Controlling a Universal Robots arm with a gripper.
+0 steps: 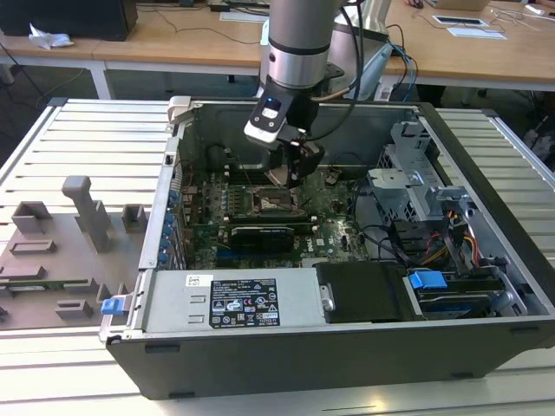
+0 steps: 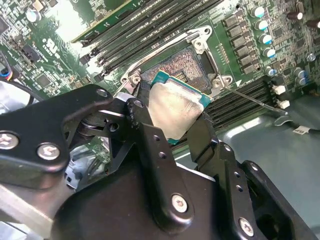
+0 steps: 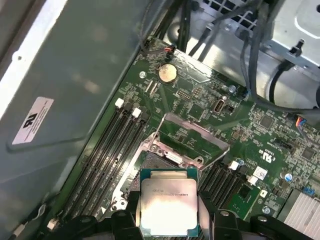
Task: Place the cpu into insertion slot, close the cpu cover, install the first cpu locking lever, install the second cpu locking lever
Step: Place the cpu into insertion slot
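Claw (image 2: 171,114) pinches cpu (image 2: 176,106) over open slot (image 2: 181,66). Case (image 1: 347,355) sits on slatted grey worktop (image 1: 78,130); desks (image 1: 173,39) behind.

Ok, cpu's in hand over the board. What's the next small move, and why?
Probably square the cpu to the slot, then ease it straight down. The fingers grip it by two edges just above the bare slot, and in the first wrist view its edges look turned against the slot's rim. The cover stands flipped open, so nothing seems to block the way.
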